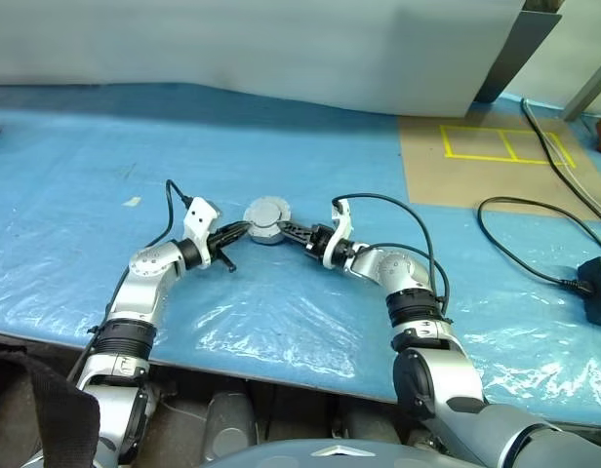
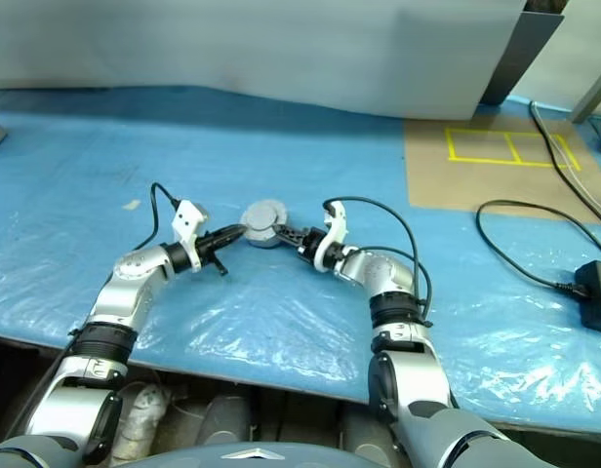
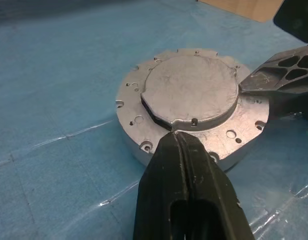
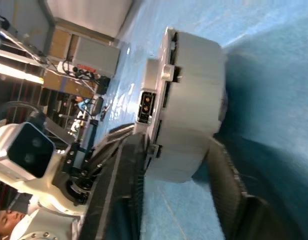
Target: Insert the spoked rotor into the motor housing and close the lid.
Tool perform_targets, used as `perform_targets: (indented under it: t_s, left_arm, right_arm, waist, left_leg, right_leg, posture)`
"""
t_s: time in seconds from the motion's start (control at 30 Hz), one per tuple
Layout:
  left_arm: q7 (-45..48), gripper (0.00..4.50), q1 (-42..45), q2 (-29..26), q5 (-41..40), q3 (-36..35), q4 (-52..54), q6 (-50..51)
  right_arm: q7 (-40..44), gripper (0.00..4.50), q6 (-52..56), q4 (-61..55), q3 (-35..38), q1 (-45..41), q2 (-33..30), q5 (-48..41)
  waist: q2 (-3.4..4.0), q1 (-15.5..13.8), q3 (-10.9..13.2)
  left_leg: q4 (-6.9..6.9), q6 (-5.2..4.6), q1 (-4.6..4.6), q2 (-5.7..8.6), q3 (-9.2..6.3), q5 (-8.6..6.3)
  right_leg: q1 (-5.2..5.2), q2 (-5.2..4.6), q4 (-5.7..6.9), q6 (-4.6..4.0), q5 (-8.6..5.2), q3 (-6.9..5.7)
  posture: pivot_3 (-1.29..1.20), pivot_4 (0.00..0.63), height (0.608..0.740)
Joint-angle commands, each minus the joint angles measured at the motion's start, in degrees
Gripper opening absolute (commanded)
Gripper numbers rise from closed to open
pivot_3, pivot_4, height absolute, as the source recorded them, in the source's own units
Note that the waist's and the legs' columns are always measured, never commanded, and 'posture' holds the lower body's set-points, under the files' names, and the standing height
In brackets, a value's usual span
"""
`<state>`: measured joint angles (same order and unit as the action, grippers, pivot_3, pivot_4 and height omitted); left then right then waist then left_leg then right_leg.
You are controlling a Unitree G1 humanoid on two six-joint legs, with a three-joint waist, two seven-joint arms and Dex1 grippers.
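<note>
Head view: we see the motor housing (image 1: 268, 222) on the blue table cover (image 1: 281, 312), the lid (image 1: 268, 212) seated on top. The left gripper (image 1: 244, 228) meets its left side, the right gripper (image 1: 282, 229) its right side.

Left wrist view: we see its fingers (image 3: 186, 170) pressed together, tips at the raised lid's near edge.

Right wrist view: we see one finger (image 4: 126, 165) above the housing (image 4: 189, 100), one below, bracketing it; contact we cannot tell.

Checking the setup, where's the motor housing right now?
The motor housing sits lid-on at the middle of the blue table, between the left gripper and right gripper.
</note>
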<state>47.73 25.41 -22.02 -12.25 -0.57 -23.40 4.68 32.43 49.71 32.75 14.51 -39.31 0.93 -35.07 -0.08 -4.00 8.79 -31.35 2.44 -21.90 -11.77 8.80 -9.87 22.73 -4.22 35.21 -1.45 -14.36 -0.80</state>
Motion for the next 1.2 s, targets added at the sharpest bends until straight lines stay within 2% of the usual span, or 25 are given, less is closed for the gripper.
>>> perform_targets:
  t_s: [0.03, 0.3, 0.43, 0.53, 0.6, 0.73, 0.87, 1.0, 1.1, 1.2]
  left_arm:
    - [-0.02, 0.00, 0.26, -0.01, 0.58, 0.49, -0.60, -0.34]
    - [2.64, 0.00, -0.63, -0.10, -1.55, 0.44, 2.01, 1.10]
    - [6.93, 0.00, -3.61, -0.55, -11.04, -1.31, 14.35, 11.32]
    - [9.78, 0.00, -6.21, -3.60, -19.87, -2.96, 24.73, 21.93]
    - [9.76, 0.00, -7.38, -4.82, -23.43, -4.43, 28.35, 25.38]
    - [6.66, 0.00, -8.03, -5.63, -26.68, -6.99, 29.09, 30.53]
    - [2.21, 0.00, -8.77, -5.37, -26.58, -7.07, 28.74, 35.07]
    - [-1.72, 0.00, -8.32, -2.65, -31.84, -11.25, 29.10, 38.65]
    - [-3.36, 0.00, -6.47, -1.78, -40.93, -17.06, 25.41, 45.56]
    - [-3.64, 0.59, -6.84, -1.36, -45.11, -19.13, 25.70, 48.09]
  right_arm:
    - [0.19, 1.07, -0.50, -0.82, 0.03, -0.04, -0.13, -0.47]
    - [-0.08, 1.07, -0.33, -1.23, -0.59, 0.17, 0.23, -0.34]
    - [-0.39, 1.07, 1.32, -1.05, 0.17, 0.09, -0.01, -1.25]
    - [-0.53, 1.07, 4.73, -1.59, 0.70, 0.26, -1.10, -2.46]
    - [-0.49, 1.07, 7.23, -2.36, 1.65, 0.72, -2.25, -3.77]
    - [-0.83, 1.07, 12.34, -6.81, 4.21, 2.51, -3.79, -7.91]
    - [-0.40, 1.07, 17.65, -19.21, 4.34, 6.00, -4.35, -13.44]
    - [-3.34, 1.07, 23.68, -28.60, 7.17, 7.71, -4.40, -19.98]
    - [-6.10, 1.07, 26.97, -32.39, 10.51, 7.96, -4.69, -25.27]
    - [-9.01, 1.07, 29.01, -34.43, 12.60, 7.86, -4.85, -29.88]
  waist:
    - [0.00, -0.08, 0.00]
    - [0.00, -0.05, 0.00]
    - [-0.01, -0.03, 0.00]
    - [0.00, -0.05, 0.01]
    - [0.02, -0.08, 0.02]
    - [0.05, -0.63, 0.03]
    - [0.08, -1.36, 0.06]
    - [0.17, -1.38, 0.18]
    - [0.17, -1.46, 0.19]
    - [0.17, -1.46, 0.18]
  left_leg:
    - [0.00, 0.00, 0.00, 0.00, 0.00, 0.00]
    - [-0.01, 0.00, -0.01, 0.00, 0.00, 0.00]
    - [0.02, 0.00, -0.08, -0.01, 0.02, 0.00]
    - [0.04, 0.00, -0.16, -0.02, 0.03, 0.00]
    - [0.09, 0.01, -0.19, -0.01, 0.03, 0.00]
    - [0.17, 0.01, -0.23, -0.01, 0.03, 0.00]
    - [0.17, 0.01, -0.41, -0.03, -0.02, 0.00]
    - [0.13, 0.02, -0.71, -0.04, -0.10, 0.01]
    - [0.12, 0.02, -0.71, -0.05, -0.16, 0.01]
    - [0.10, 0.03, -0.69, 0.01, -0.16, 0.01]
  right_leg:
    - [0.00, -0.01, 0.00, -0.07, -0.04, 0.00]
    - [0.00, -0.03, 0.00, -0.20, -0.12, -0.01]
    - [0.05, -0.03, -0.06, -0.21, -0.13, -0.01]
    - [0.16, 0.01, -0.06, -0.25, -0.15, -0.06]
    - [0.21, 0.02, -0.06, -0.30, -0.18, -0.08]
    - [0.14, 0.02, -0.25, -0.24, -0.15, -0.15]
    - [0.18, 0.03, -0.39, -0.11, -0.07, -0.28]
    - [0.44, 0.06, -0.35, -0.07, -0.05, -0.34]
    - [0.45, 0.07, -0.31, -0.07, -0.05, -0.37]
    - [0.42, 0.04, -0.33, -0.06, -0.04, -0.33]
  posture:
    - [0.00, 0.150, 0.740]
    - [0.00, 0.150, 0.740]
    - [0.00, 0.150, 0.740]
    - [0.00, 0.150, 0.740]
    - [0.00, 0.150, 0.740]
    - [0.00, 0.150, 0.740]
    - [0.00, 0.150, 0.740]
    - [0.00, 0.150, 0.740]
    - [0.00, 0.150, 0.740]
    - [0.00, 0.150, 0.740]
